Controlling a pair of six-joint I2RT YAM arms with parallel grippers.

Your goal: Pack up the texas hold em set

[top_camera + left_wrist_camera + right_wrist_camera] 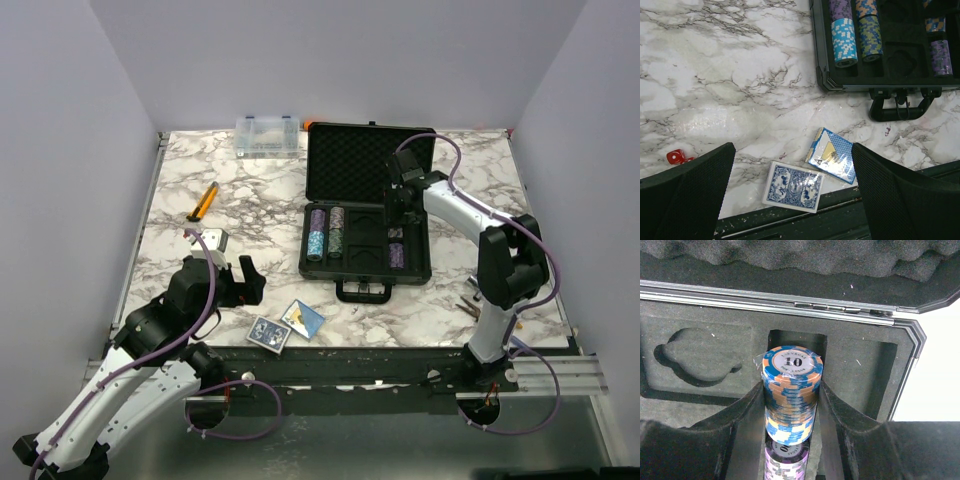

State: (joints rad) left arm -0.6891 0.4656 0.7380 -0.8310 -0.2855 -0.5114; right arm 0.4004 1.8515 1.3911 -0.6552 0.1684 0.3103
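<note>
Right gripper (pixel 791 390) grips a blue-orange plastic chip stack (pixel 791 362) in the black hard case's (pixel 365 275) 3 o'clock slot; releasing it seems next. Left gripper (pixel 794 165) gapes empty above blue-white card decks (pixel 793 186).

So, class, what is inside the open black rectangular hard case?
Chip stacks lie in two left slots; a blue-orange stack and purple stack in a right slot. Middle cut-outs are empty. Slot floors under chips are hidden.

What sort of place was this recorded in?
Probably a lab robot cell: a marble-patterned tabletop enclosed by plain lavender walls, with the left arm and right arm bolted to a metal rail at its near edge.
</note>
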